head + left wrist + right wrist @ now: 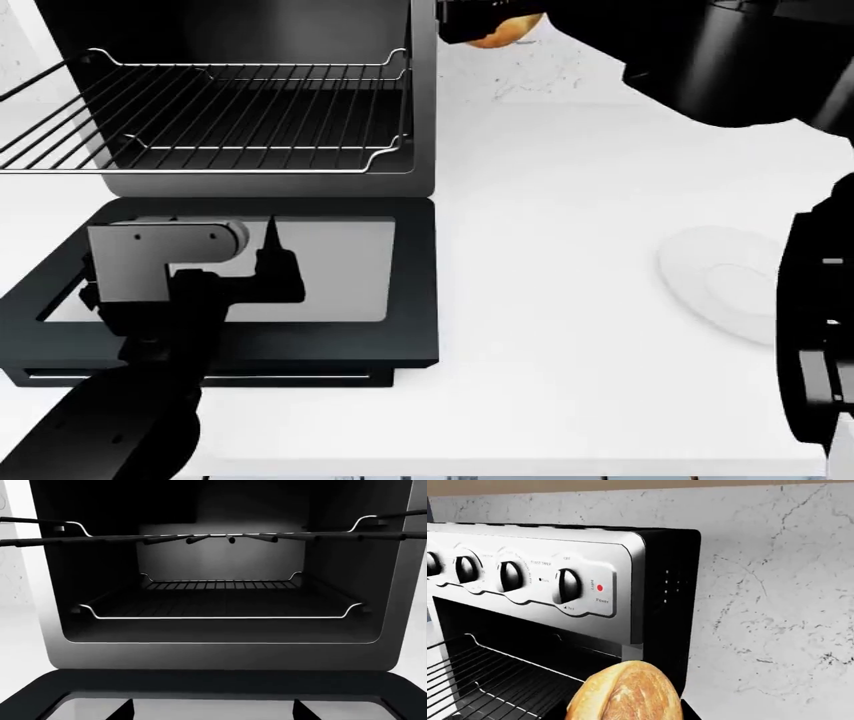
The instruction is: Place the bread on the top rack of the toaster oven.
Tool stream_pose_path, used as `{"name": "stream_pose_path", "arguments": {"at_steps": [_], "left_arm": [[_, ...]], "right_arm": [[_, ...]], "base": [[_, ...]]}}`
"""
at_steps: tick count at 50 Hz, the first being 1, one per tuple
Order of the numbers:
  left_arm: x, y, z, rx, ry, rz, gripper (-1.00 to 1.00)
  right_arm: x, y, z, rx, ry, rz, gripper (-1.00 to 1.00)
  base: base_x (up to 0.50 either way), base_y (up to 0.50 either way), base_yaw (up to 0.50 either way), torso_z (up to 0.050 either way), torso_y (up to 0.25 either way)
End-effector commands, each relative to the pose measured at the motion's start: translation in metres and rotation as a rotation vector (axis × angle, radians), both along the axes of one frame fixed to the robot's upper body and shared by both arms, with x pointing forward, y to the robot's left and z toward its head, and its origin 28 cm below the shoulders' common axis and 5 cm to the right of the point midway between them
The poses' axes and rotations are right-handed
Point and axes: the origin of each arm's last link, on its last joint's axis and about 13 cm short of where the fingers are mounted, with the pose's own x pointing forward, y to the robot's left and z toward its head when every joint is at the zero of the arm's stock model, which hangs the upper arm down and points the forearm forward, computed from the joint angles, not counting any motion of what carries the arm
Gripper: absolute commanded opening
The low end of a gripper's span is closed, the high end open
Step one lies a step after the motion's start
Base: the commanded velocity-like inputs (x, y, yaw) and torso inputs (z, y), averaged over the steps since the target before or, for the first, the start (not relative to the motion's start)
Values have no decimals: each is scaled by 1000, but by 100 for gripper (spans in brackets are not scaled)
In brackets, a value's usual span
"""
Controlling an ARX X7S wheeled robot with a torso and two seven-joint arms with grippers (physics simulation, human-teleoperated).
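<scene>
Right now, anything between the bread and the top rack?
Nothing visible. The door is dropped flat, and the top rack is bare and slid partway out. The bread is held high beside the toaster oven's right front corner.

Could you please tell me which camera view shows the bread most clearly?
The right wrist view: the bread fills the foreground, golden crust sharp, beside the toaster oven. The head view catches only a sliver under the right arm. The left wrist view shows none.
</scene>
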Motion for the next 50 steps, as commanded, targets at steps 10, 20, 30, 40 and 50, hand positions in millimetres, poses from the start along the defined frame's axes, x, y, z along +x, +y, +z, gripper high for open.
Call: {"name": "stream_pose_path", "arguments": {"at_steps": [10,20,30,40,50], "left_arm": [[1,2,-1,-26,-10,7,100],[1,2,-1,-25,-7,4,100],[1,2,-1,-26,-6,2,100],[1,2,-2,-27,-4,3,100],[1,2,-2,-30,2,-2,100]], "right_arm": [[20,33,0,58,-24,220,-100],[33,48,-7,65,-19,294,-100],[48,59,-13,94,-17,355,-100],[64,70,-22,118,-10,433,-100],[89,91,-38,124,36,507,-100]], "base": [[0,0,0,0,0],[0,0,0,0,0],[0,0,0,0,0],[0,0,0,0,0],[0,0,0,0,0]]}}
